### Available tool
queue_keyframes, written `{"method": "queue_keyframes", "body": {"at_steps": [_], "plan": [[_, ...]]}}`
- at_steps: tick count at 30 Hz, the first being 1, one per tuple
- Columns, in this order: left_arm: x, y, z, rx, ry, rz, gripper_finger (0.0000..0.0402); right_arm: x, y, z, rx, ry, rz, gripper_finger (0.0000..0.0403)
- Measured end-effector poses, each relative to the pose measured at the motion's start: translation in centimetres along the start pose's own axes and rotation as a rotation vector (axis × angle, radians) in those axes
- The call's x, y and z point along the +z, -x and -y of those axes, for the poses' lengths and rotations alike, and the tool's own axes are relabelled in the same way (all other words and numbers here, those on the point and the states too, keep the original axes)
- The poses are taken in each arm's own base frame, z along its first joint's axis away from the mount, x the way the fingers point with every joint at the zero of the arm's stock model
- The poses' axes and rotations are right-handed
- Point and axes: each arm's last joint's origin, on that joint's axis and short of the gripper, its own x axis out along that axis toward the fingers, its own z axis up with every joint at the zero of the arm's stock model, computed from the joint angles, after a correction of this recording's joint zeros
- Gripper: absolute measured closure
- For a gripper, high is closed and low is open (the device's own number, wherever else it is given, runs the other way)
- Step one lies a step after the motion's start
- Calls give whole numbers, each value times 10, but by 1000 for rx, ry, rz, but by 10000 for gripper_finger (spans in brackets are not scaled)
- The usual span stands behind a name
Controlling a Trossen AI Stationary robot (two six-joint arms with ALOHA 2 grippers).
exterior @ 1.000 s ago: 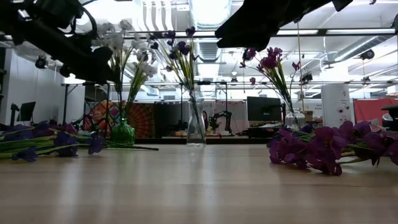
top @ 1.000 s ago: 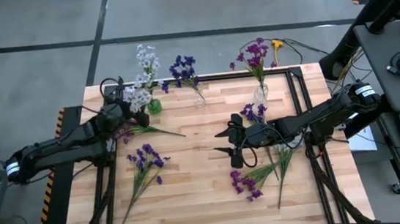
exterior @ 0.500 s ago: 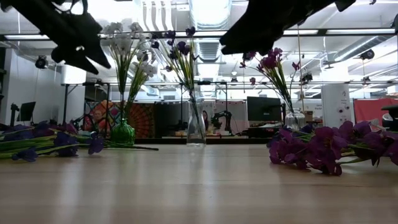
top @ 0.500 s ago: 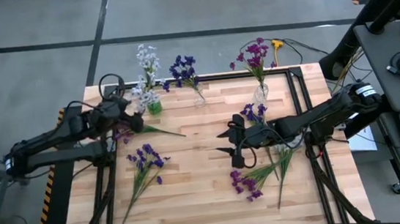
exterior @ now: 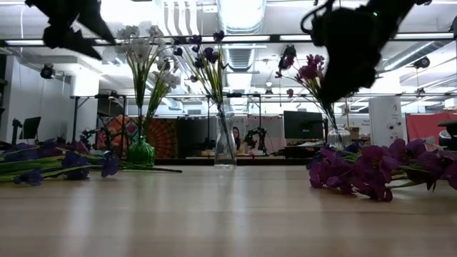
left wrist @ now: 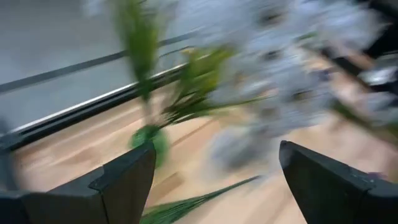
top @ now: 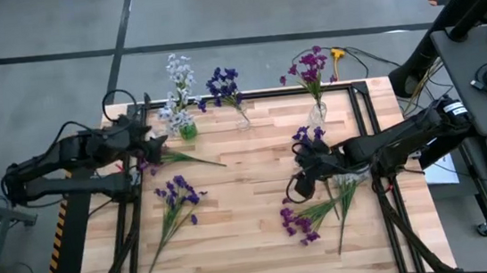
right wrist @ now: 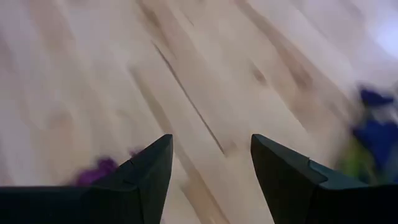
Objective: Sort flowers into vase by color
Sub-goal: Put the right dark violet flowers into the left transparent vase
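Three vases stand at the table's far edge. The green vase [top: 187, 130] holds whitish flowers [top: 177, 76] by their stems. One clear vase [top: 243, 119] holds dark blue ones, and the other clear vase [top: 317, 111] holds magenta ones. Dark blue sprigs [top: 177, 195], a magenta bunch [top: 298, 223] and a blue-violet sprig [top: 308, 136] lie flat on the wood. My left gripper [top: 159, 146] hovers open and empty just left of the green vase [left wrist: 149, 140]. My right gripper [top: 300, 185] hangs open and empty above the table, between the blue-violet sprig and the magenta bunch.
One more sprig [top: 187, 159] lies on the wood just near of the green vase, close under my left gripper. A black frame [top: 362, 116] runs along the table's edges. Bare wood [top: 241, 199] lies in the middle between the loose bunches.
My left gripper has drawn back from the whitish flowers toward the table's left edge and risen. My right gripper has pulled back toward the table's right edge, rolled, and tipped its fingers downward. The flowers have kept their places.
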Motion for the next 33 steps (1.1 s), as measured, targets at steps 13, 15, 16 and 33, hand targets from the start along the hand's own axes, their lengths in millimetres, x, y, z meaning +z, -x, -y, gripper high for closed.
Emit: {"method": "queue_keyframes", "body": {"at_steps": [13, 15, 16, 33], "plan": [[10, 26, 52, -41, -110, 200, 80, -20, 4, 20, -183, -155, -228, 193], [15, 36, 57, -43, -125, 200, 80, -20, 4, 22, -198, -165, -237, 193], [19, 40, 60, -51, -129, 198, 80, -20, 4, 23, -205, -176, -238, 193], [18, 65, 147, -91, -352, 257, 104, -27, -23, 62, -363, -318, -200, 145]]}}
